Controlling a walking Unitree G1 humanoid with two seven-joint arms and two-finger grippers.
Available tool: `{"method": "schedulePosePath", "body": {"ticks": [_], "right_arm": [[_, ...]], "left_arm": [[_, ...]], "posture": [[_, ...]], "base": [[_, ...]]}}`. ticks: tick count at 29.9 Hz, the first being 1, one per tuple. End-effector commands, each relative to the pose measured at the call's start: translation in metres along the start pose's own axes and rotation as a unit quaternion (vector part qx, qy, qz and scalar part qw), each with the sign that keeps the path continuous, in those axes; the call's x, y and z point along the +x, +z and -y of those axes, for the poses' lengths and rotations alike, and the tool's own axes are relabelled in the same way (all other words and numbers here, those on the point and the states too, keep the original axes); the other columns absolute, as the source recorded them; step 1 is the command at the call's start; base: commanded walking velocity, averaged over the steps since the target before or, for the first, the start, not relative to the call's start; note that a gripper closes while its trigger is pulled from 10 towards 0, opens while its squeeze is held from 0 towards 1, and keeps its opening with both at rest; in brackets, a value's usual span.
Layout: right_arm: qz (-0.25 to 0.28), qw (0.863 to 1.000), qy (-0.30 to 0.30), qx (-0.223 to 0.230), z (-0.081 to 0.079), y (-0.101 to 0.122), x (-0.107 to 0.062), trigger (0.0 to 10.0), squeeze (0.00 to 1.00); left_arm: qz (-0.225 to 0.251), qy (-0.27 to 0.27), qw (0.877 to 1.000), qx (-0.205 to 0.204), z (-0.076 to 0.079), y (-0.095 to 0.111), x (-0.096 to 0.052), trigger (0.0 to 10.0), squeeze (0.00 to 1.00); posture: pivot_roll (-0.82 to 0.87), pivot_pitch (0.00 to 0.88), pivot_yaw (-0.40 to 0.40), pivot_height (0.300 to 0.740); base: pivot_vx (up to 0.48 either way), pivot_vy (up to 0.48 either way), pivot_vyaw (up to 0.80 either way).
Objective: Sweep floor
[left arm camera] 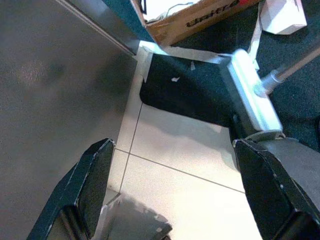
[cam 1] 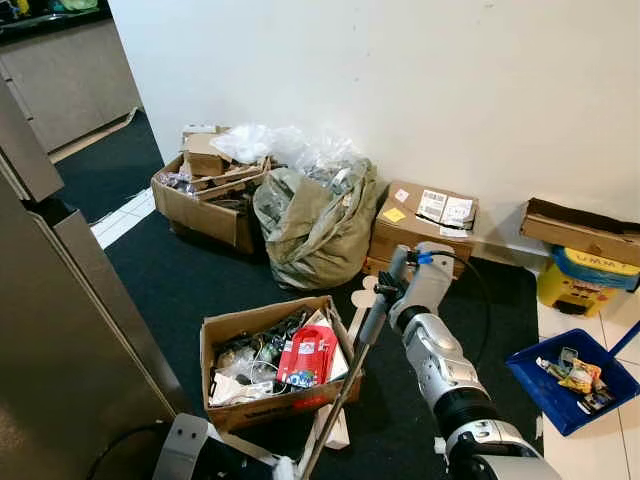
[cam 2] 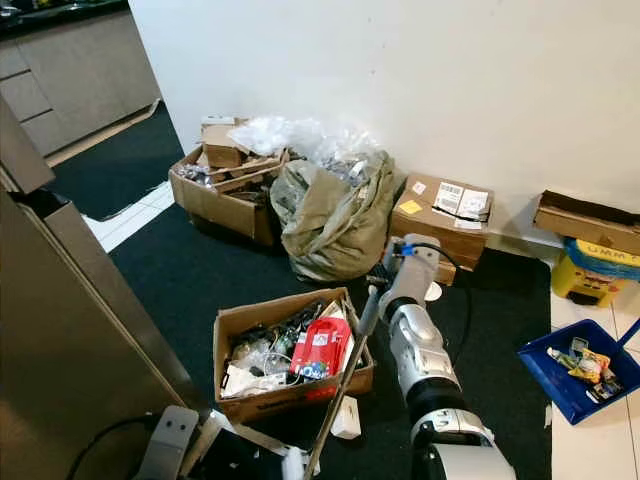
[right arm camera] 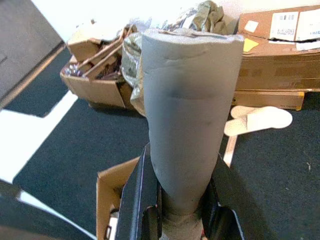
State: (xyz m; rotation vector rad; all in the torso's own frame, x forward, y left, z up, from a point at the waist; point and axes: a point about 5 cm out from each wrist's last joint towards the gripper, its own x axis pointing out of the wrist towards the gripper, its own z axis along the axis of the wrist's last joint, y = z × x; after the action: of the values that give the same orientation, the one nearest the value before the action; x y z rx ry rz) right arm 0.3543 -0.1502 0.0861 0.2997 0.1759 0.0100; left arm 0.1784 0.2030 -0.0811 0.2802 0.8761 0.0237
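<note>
At the lower middle of the head frame my right gripper (cam 1: 372,322) is clenched around the grey foam grip of the broom (cam 1: 338,400), whose pole slants down toward the bottom edge beside the open cardboard box (cam 1: 275,362) of clutter. My left gripper (left arm camera: 170,190) hangs released, jaws wide apart over pale tile. To sweep well, I judge I should keep the hold firm, draw the head in short strokes along the dark carpet (cam 1: 190,280), and steer clear of the box and the white slipper (right arm camera: 260,119). The blue dustpan (cam 1: 572,380) at the right already holds scraps, so I would push debris that way. The left wrist view gives me the silver broom head (left arm camera: 250,100) resting at the carpet's edge with white crumbs (left arm camera: 175,79) close by. The right wrist view looks straight down the foam grip toward the sack (cam 1: 315,225) and boxes by the wall
</note>
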Motion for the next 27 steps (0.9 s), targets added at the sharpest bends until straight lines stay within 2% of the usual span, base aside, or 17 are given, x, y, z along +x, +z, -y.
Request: {"method": "schedulePosePath", "body": {"ticks": [1,11,13,20,24,27], "right_arm": [[0.020,1.000,-0.005,0.012,-0.002,0.005,0.001,10.0,0.00],[0.028,0.999,-0.035,0.002,-0.003,0.008,0.003,10.0,0.00],[0.034,0.997,-0.060,0.016,-0.004,0.003,0.003,10.0,0.00],[0.044,0.995,-0.076,0.037,-0.003,-0.003,0.001,10.0,0.00],[0.050,0.995,-0.081,0.033,-0.002,-0.003,0.001,10.0,0.00],[0.060,0.994,-0.090,0.012,-0.001,-0.005,-0.001,10.0,0.00]], "left_arm": [[-0.011,-0.001,1.000,0.006,0.000,-0.007,-0.002,10.0,0.00],[-0.012,0.001,1.000,0.002,0.000,-0.008,-0.002,10.0,0.00],[-0.016,-0.002,1.000,0.002,0.001,-0.013,-0.004,10.0,0.00],[-0.024,0.000,1.000,0.007,-0.003,-0.024,-0.007,10.0,0.00],[-0.025,0.002,1.000,0.009,-0.005,-0.026,-0.008,10.0,0.00],[-0.026,0.000,0.999,0.019,-0.009,-0.032,-0.011,10.0,0.00]], "posture": [[-0.03,0.061,0.020,0.740],[-0.04,0.092,0.025,0.740],[-0.02,0.132,0.041,0.740],[-0.01,0.156,0.047,0.740],[0.00,0.167,0.050,0.740],[0.02,0.195,0.070,0.740]], "base": [[0.000,0.000,0.00],[0.000,0.000,0.00],[0.000,0.000,0.00],[0.000,0.000,0.00],[0.000,0.000,0.00],[0.000,0.000,0.00]]}}
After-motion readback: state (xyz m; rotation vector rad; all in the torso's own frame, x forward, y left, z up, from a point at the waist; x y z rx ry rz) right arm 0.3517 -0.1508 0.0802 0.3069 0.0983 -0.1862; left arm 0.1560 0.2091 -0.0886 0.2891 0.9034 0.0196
